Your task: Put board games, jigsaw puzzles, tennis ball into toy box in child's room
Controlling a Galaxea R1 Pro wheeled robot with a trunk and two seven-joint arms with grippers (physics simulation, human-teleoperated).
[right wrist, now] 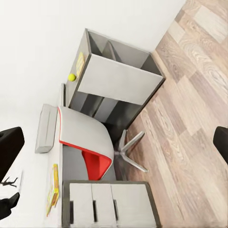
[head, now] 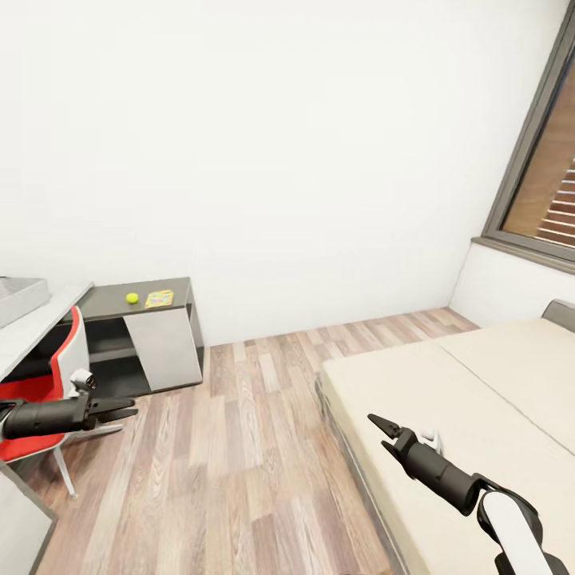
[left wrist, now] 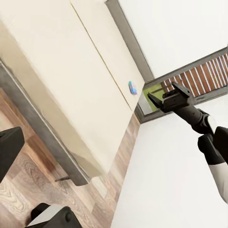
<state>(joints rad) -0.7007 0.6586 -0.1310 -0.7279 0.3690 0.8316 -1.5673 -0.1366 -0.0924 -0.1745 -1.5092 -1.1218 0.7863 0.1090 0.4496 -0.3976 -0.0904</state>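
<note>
The tennis ball [head: 132, 298] and a flat yellow printed box [head: 159, 299] lie on the table's low dark grey section [head: 104, 302]. The light grey toy box [head: 20, 295] stands on the pale desktop at the far left. In the right wrist view I see the ball [right wrist: 71, 77], the yellow box [right wrist: 80, 64], the toy box [right wrist: 47, 128] and another colourful flat box [right wrist: 53, 190] on the desktop. A small blue board game [left wrist: 132, 87] lies far off on the bed [head: 479, 391]. My left gripper [head: 132, 411] hovers open by the chair. My right gripper [head: 377, 430] is open and empty over the bed's near edge.
A red and white swivel chair [head: 48, 383] stands against the desk under my left arm. Wood-plank floor [head: 239, 447] runs between desk and bed. A grey-framed window [head: 543, 192] sits above the bed at the right. The far wall is plain white.
</note>
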